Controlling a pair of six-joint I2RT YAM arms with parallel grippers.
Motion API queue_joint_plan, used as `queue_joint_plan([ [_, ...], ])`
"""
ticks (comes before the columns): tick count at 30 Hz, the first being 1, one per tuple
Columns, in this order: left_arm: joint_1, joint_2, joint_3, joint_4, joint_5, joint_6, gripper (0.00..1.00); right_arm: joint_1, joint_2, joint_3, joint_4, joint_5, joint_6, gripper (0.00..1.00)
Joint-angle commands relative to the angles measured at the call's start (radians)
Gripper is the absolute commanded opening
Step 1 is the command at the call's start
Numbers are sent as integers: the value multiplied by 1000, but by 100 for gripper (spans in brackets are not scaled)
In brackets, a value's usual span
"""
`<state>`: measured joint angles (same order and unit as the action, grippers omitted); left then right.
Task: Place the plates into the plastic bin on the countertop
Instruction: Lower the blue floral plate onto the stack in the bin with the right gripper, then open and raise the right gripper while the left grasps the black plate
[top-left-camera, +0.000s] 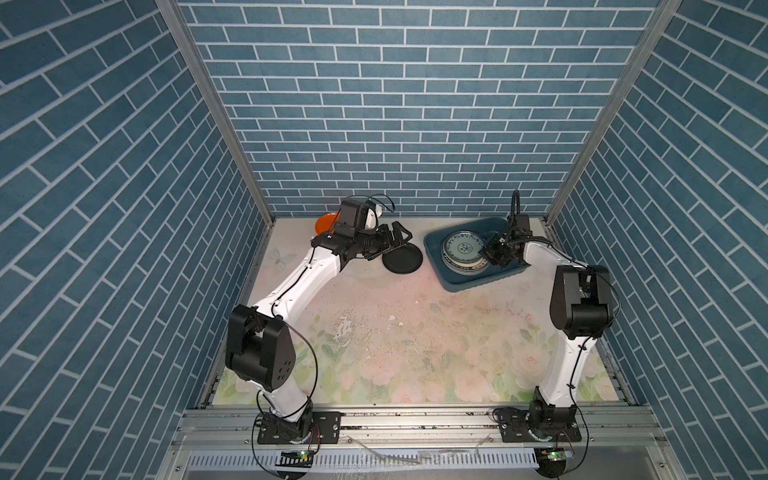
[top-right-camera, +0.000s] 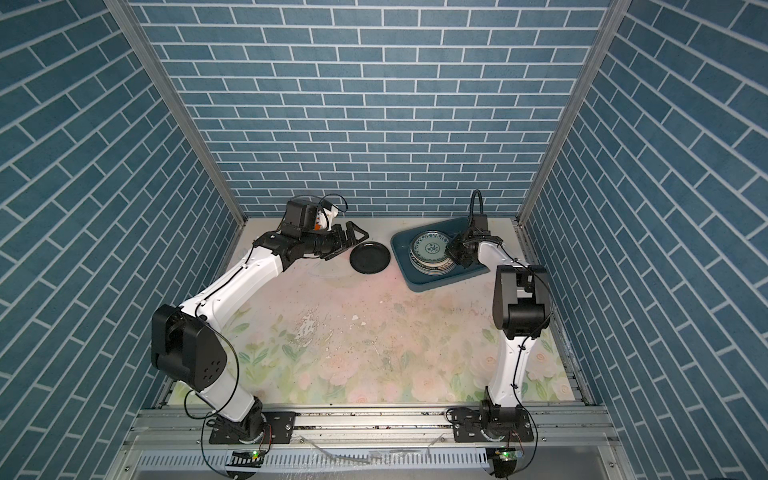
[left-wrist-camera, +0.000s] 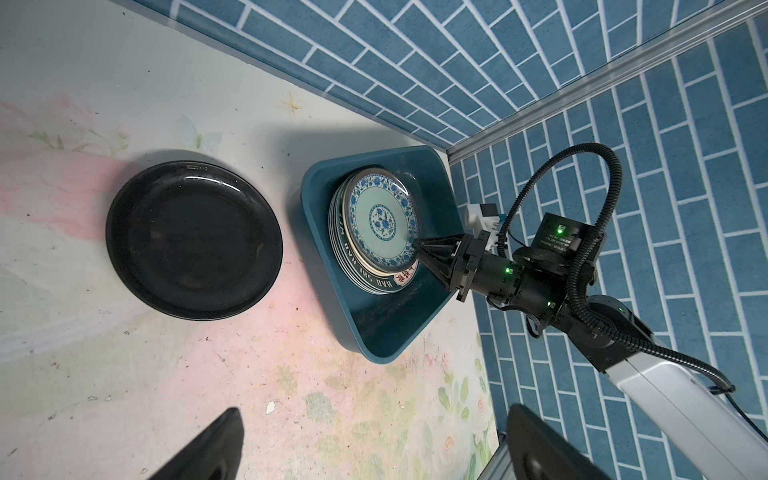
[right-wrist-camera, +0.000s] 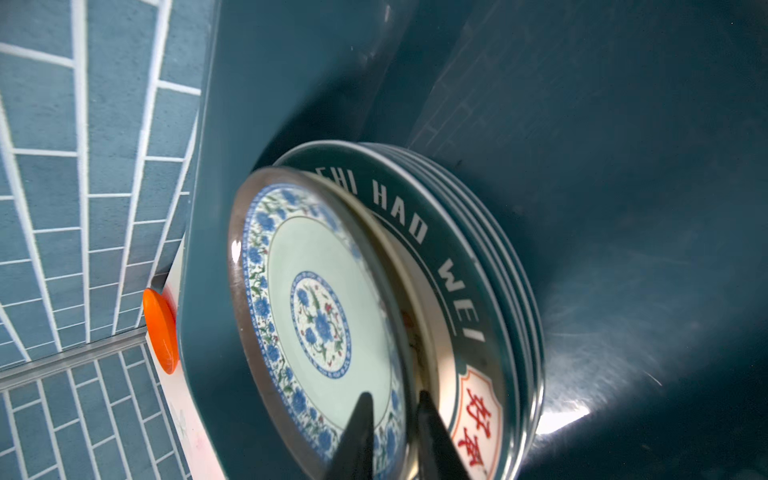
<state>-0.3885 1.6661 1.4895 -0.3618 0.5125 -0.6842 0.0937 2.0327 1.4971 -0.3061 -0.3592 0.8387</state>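
Right gripper (right-wrist-camera: 393, 397), jaws narrowly parted, straddles the rim of the round pale-green plate with a blue floral border (right-wrist-camera: 328, 316). That plate tops the stack of teal-rimmed lettered plates (right-wrist-camera: 453, 266) inside the dark teal plastic bin (right-wrist-camera: 623, 166). Left gripper (top-left-camera: 397, 243), spread wide and empty, hovers beside the round black plate (top-left-camera: 402, 264) on the floral countertop (top-left-camera: 395, 332).

One plastic bin (top-left-camera: 473, 281), one black plate (top-left-camera: 402, 262), one orange plate (top-left-camera: 325, 223), one plate stack (top-left-camera: 462, 248)
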Motion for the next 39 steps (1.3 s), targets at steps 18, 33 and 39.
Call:
queue_joint_plan([
  [18, 61, 39, -41, -11, -30, -22, 100, 8, -114, 46, -206, 87, -58, 47],
  [33, 94, 132, -35, -26, -35, -19, 100, 8, -264, 1, -215, 120, -76, 63],
  [39, 115, 141, -68, -26, -51, -19, 100, 12, -369, -46, -207, 149, -85, 74],
])
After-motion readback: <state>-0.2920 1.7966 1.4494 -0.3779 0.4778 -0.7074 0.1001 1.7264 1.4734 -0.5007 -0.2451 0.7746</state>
